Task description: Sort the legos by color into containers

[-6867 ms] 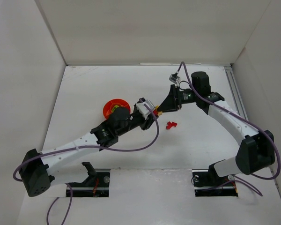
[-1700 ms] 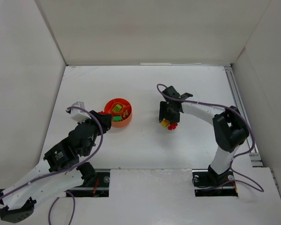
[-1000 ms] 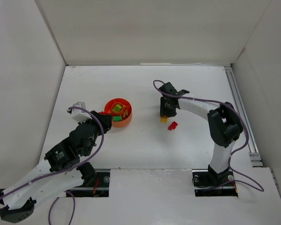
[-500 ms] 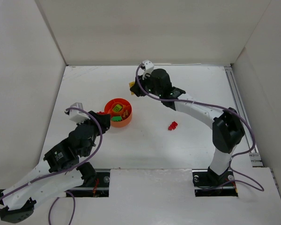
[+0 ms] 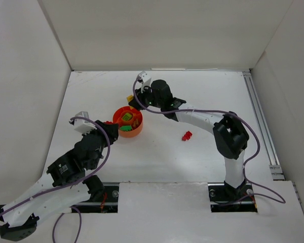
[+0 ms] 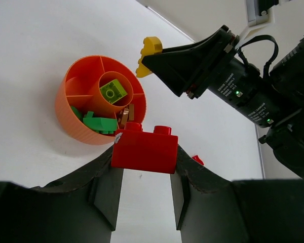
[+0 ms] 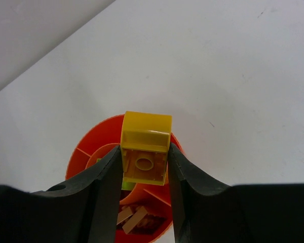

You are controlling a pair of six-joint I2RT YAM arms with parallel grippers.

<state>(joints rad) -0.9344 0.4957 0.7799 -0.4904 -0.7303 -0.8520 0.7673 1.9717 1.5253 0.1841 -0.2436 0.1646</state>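
The orange-red bowl stands left of the table's middle, with a lime brick in its centre cup, green bricks and brown bricks in outer compartments. My left gripper hovers at the bowl's near-left edge, shut on a red brick. My right gripper hangs above the bowl's far rim, shut on a yellow brick, whose hollow underside faces the wrist camera. The bowl lies directly below that brick. Small red legos lie on the table right of the bowl.
White walls enclose the table on the left, back and right. A metal rail runs along the right edge. The right arm stretches across the table's middle toward the bowl.
The right gripper lifted the yellow brick from beside the red legos and carried it left and back, to above the bowl's far rim. The left arm moved left with its red brick.
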